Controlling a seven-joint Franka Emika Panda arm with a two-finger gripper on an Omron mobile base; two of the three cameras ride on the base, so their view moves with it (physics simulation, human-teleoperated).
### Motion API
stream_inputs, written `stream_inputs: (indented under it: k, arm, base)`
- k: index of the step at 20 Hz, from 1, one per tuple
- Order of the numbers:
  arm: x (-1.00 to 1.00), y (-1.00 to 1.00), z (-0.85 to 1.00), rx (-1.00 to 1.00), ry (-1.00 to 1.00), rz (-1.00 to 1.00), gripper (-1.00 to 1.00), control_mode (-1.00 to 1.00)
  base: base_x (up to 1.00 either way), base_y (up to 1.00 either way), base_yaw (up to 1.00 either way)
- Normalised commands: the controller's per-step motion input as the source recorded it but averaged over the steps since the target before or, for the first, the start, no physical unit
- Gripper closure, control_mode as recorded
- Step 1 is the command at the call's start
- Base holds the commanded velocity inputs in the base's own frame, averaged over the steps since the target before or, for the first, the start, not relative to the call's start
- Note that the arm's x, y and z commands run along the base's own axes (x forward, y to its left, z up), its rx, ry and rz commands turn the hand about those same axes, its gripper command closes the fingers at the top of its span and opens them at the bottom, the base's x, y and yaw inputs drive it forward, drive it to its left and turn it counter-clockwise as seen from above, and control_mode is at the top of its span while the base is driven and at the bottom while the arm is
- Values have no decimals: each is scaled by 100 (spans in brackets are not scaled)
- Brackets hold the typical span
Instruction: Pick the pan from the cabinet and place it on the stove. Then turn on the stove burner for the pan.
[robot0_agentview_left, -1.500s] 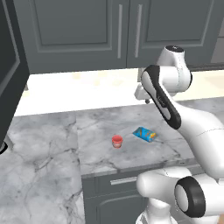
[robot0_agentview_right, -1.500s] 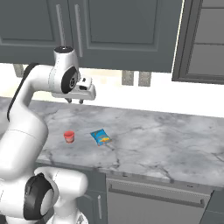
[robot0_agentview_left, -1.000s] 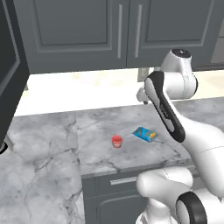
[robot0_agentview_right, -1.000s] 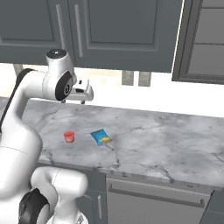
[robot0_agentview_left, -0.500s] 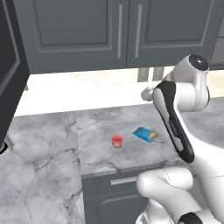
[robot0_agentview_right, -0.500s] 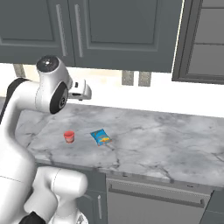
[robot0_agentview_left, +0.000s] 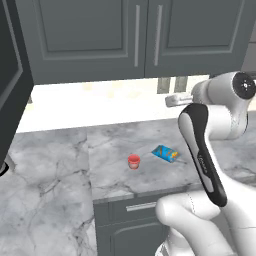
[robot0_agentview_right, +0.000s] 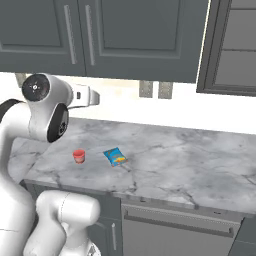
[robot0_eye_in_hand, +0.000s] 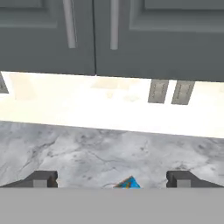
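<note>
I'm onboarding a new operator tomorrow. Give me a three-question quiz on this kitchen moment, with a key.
1. True or false: the cabinet doors above the counter are shut.
2. Which lies nearer the counter's front edge in the right base view? A) the red cup B) the blue packet C) both about level
3. Fill in: the gripper stands ____, with nothing between its fingertips.

Key: 1 true; 2 C; 3 open.
</note>
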Motion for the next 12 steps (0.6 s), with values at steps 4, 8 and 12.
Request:
stream_inputs:
  k: [4,8,12]
  arm:
    - [-11,0,43,11,-30,-1,-100,-100]
    - [0,6,56,9,-34,-1,-100,-100]
    - [0,3,61,7,-25,-1,-100,-100]
  base:
    - [0,0,0]
    - [0,0,0]
    - [0,0,0]
